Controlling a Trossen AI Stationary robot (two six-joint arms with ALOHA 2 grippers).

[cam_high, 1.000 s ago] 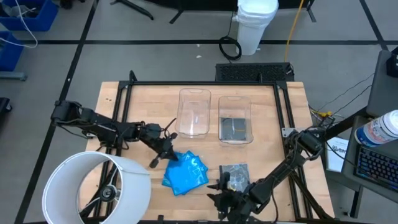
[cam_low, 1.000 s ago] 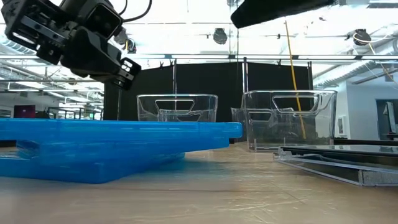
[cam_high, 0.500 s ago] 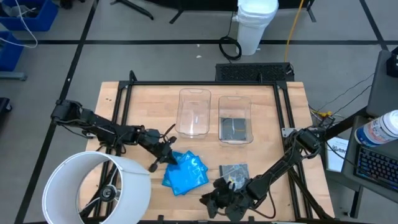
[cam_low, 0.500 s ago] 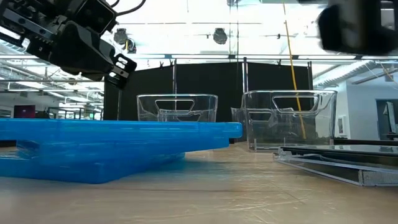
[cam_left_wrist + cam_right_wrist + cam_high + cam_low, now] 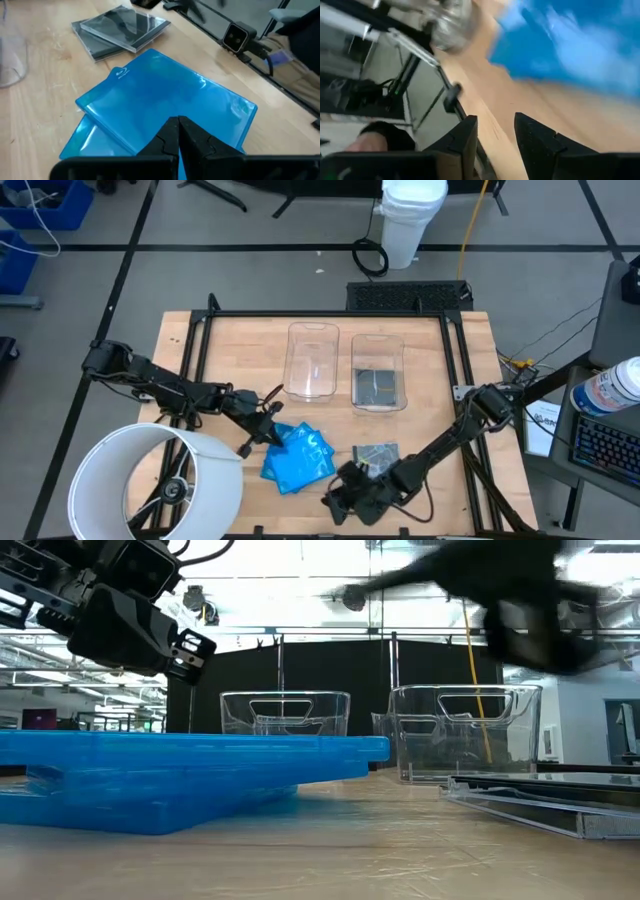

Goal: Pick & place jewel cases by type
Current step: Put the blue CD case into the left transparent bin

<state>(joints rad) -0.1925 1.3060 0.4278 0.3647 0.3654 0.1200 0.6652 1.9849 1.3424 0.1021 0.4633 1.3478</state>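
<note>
Low in the high view, the right claw (image 5: 338,498) hangs at the surface's (image 5: 430,370) near edge, fingers parted and empty, just left of the grey cases (image 5: 378,457). Left of centre, the left claw (image 5: 272,432) is closed, holding nothing, its tips over the blue cases' (image 5: 298,457) upper-left corner. Farther up, two bins (image 5: 313,361) stand side by side; the right one holds a grey case.

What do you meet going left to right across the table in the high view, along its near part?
Left gripper, shut → blue jewel cases → right gripper, open and holding nothing → dark grey jewel cases.
</note>
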